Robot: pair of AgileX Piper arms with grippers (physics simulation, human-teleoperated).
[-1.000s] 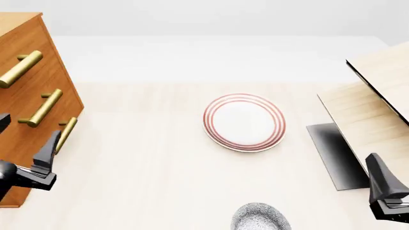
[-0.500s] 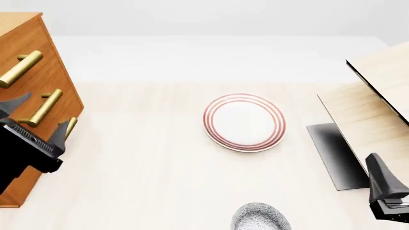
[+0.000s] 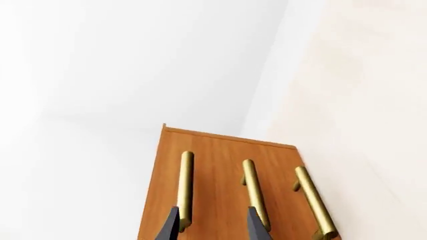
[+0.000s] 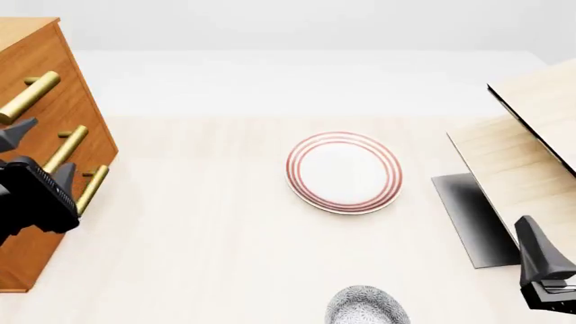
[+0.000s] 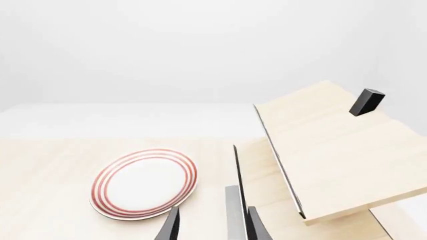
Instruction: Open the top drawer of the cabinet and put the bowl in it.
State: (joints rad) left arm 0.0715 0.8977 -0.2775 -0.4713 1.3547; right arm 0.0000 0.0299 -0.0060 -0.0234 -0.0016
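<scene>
Left wrist view shows the left gripper [image 3: 212,225] with its two dark fingers [image 3: 171,226] spread apart and holding nothing, their tips reaching toward the cabinet [image 3: 220,155] front, one over the end of the first brass handle and the other over the next. Three brass bar handles lie side by side on that orange-brown face, and all three drawers sit flush and closed, the top drawer [image 4: 40,67] among them. From the front view, this gripper hangs just in front of the cabinet at the table's [image 4: 207,236] left edge. At the lower right, the right gripper [image 5: 212,225] hovers with its fingers parted and empty, near the pale wood unit [image 4: 527,155]. Its own camera looks past the tips to the red-ringed plate [image 5: 144,183], which lies flat mid-table. Closest to the arms, the bowl [image 4: 366,307] stands on the table, partly cut off by the front view's lower edge, well apart from the cabinet.
</scene>
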